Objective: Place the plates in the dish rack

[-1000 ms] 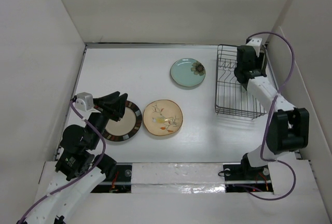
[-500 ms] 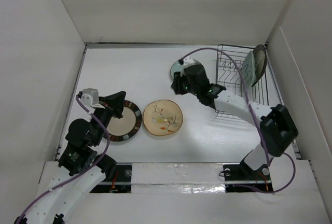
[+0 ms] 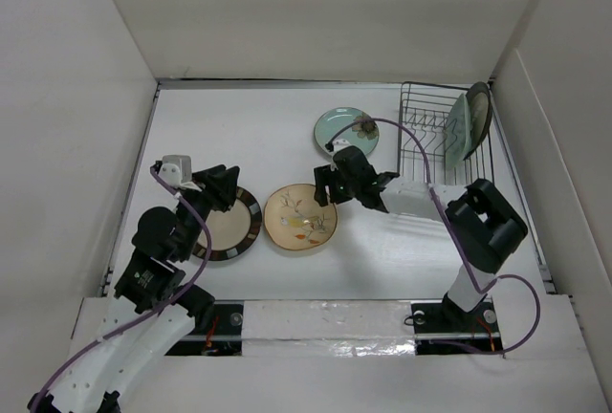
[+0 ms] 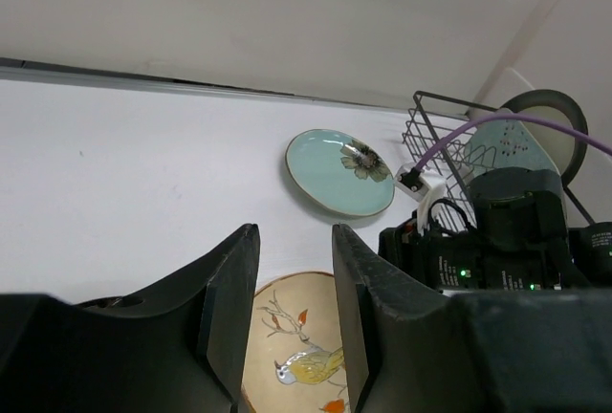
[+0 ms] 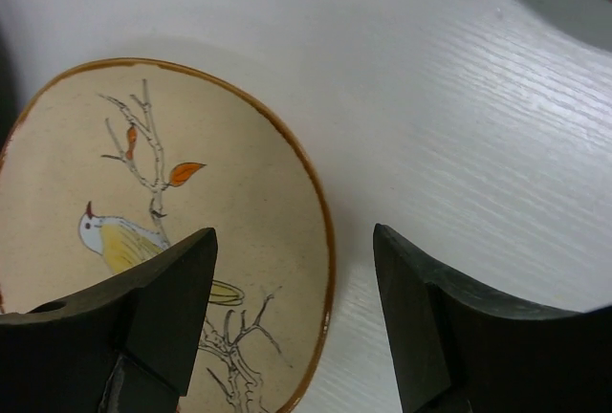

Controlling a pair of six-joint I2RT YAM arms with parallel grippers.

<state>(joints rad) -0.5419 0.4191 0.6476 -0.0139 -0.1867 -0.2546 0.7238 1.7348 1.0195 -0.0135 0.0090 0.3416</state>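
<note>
Pickup of bird-painted plate (image 5: 143,231) in hand: right gripper (image 5: 295,250) fingers spread, poised either side of its rim, not yet pinching. Next move calls for closing on rim, lifting, carrying to dish rack (image 3: 421,136), where pale-green plate (image 3: 467,124) stands. Left gripper (image 4: 294,241) part-open, empty, above striped-rim plate (image 3: 247,227).

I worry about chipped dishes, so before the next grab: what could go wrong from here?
1. The right fingers stand open over the rim of the bird plate, which lies flat. A thin rim grip may slip on lifting.
2. The left fingers hover at the striped plate right beside it, so the two arms could bump.
3. The teal plate lies close to the rack's left side, so a low carry might clip it.
</note>
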